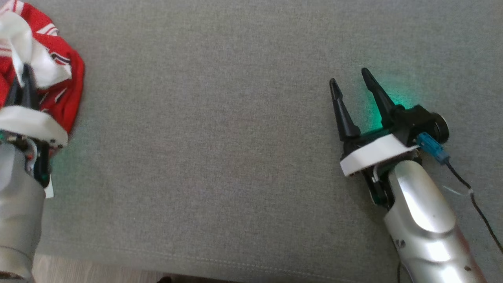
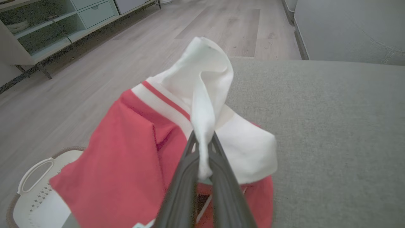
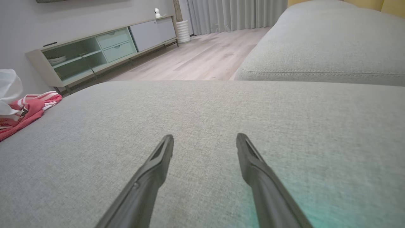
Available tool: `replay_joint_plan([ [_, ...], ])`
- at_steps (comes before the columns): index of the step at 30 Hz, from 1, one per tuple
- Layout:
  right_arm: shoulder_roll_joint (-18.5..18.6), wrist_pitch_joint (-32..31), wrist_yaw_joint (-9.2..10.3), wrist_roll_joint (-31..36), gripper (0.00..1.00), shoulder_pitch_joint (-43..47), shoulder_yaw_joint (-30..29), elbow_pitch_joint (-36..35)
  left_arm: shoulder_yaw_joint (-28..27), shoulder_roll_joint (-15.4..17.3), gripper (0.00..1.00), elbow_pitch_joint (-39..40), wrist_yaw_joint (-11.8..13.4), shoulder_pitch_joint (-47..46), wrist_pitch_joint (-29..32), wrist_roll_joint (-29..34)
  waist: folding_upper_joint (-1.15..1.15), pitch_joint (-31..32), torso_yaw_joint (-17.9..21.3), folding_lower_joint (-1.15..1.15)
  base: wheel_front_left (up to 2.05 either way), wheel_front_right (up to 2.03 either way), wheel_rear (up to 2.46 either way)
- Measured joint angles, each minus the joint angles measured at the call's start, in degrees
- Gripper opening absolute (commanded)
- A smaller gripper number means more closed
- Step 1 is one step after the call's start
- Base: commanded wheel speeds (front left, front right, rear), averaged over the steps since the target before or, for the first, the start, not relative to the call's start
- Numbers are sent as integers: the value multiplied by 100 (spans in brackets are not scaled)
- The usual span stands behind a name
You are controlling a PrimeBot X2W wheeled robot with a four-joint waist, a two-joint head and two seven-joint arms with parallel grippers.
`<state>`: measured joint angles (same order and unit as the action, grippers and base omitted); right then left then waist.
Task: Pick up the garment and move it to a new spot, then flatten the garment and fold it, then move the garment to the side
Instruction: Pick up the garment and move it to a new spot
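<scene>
Red-and-white garment (image 2: 126, 152) lay bunched at the left edge of the grey cushion (image 1: 235, 157). Left gripper (image 2: 204, 136) was clamped on a white fold of it. Right gripper (image 1: 349, 77) stood jaws apart, empty, well to the right.

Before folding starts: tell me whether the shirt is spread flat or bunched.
Bunched. The shirt lies in a crumpled heap, a white fold pinched in the shut left gripper.

Home living room, grey fabric sofa (image 3: 202, 104), pale wood-plank floor (image 3: 202, 60), low sideboard (image 3: 107, 50) with drawers and open shelves, floor-length curtains (image 3: 234, 14), white laundry basket (image 2: 41, 202).
</scene>
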<state>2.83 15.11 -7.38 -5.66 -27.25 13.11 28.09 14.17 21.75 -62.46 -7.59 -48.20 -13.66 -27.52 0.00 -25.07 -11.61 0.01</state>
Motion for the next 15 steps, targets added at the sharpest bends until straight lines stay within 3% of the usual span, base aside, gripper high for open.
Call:
replay_joint_plan([
  [4,34,-7,0,-196,100,220,-65,38,213,78,0,463,0,-148,-62,190,0,229,15,0,0,0,0],
  [11,36,-9,0,-609,100,499,-76,98,664,88,0,2072,0,-408,-80,345,0,782,179,-1,0,0,0],
  [15,31,-15,0,-847,100,615,-31,78,1206,-123,0,2896,1,-410,-105,-47,0,1070,483,-1,0,0,0],
])
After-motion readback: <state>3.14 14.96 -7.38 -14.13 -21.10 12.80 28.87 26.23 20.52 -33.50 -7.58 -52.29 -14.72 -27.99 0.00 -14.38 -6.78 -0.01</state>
